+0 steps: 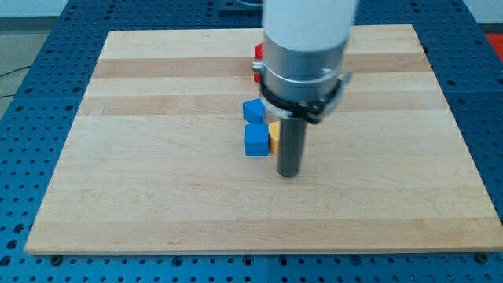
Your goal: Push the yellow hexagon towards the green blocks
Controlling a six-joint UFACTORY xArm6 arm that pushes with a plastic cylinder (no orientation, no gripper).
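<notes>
A yellow block [274,135], mostly hidden behind the rod, shows as a small sliver near the board's middle; its shape cannot be made out. My tip [289,173] rests on the board just below and right of it, close to touching. A blue block [256,141] sits right against the yellow block's left side. Another blue block [253,110] lies just above that one. No green blocks show; the arm may hide them.
A red block [258,53] and a second red piece [257,76] peek out left of the arm's grey and white body [305,55] near the view's top. The wooden board [157,196] lies on a blue perforated table.
</notes>
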